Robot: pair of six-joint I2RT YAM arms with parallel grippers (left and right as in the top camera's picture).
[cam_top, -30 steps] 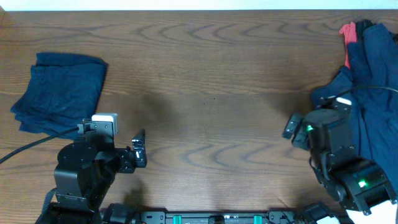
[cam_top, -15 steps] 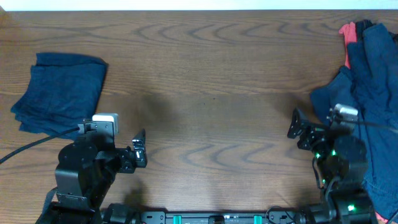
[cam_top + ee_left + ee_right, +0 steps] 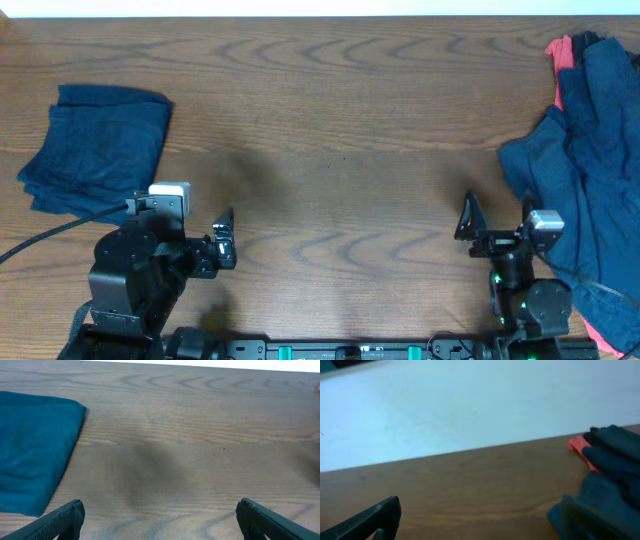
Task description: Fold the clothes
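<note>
- We see the left gripper (image 3: 222,240) raised at the near left of the wooden table (image 3: 340,120), its jaws spread wide and holding nothing.
- In the left wrist view, both dark fingertips (image 3: 65,517) frame bare wood, with no cloth between them.
- A folded navy garment (image 3: 95,150) lies flat at the far left of the table, just beyond and to the left of that arm, and apart from its fingers.
- We find the right gripper (image 3: 497,215) at the near right, also released, with its jaws wide and empty.
- The loose navy pile (image 3: 590,180) lies crumpled along the right edge of the table, its near left edge just beside the right gripper.
- We cannot tell whether the right-hand finger brushes that cloth.
- A coral-red piece (image 3: 562,60) peeks out at the far end of the pile, partly under the navy cloth.
- The middle of the table, between the two arms, shows only wood grain.
</note>
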